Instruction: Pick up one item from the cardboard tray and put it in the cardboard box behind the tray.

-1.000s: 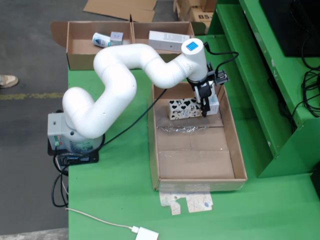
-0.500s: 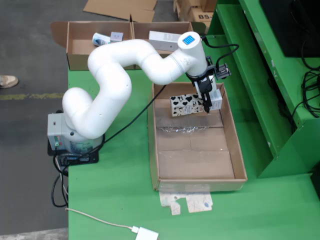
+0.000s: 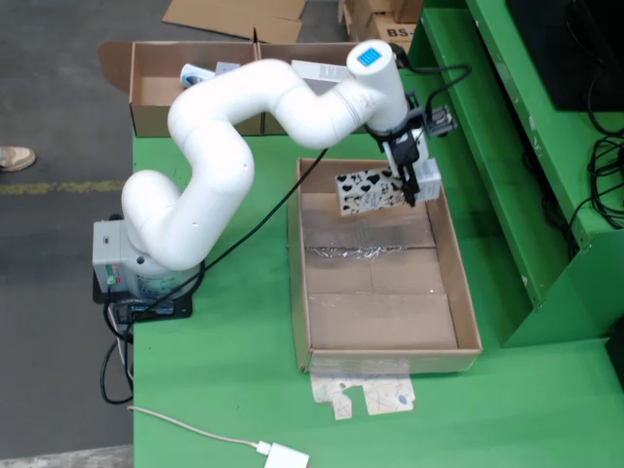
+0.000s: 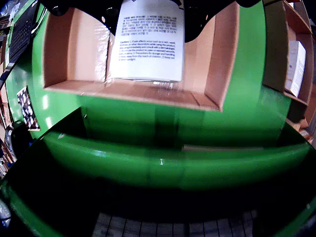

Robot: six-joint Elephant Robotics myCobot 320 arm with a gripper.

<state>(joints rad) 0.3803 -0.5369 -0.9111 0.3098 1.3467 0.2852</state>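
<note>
One white arm reaches over the green desk (image 3: 224, 380). Its end effector (image 3: 410, 185) is closed on the heart box (image 3: 365, 191), a white box with black hearts. The heart box hangs in the air over the far end of the cardboard tray (image 3: 302, 292), at about 12 o'clock of the tray in the still view. A second ago it sat lower, close to the tray floor; now it is higher and nearer the tray's far wall. In the riding view the box (image 4: 148, 44) shows a white side with small black print, too tiny to read. The cardboard box (image 3: 156, 107) behind the tray, at 11 o'clock, holds a few items.
</note>
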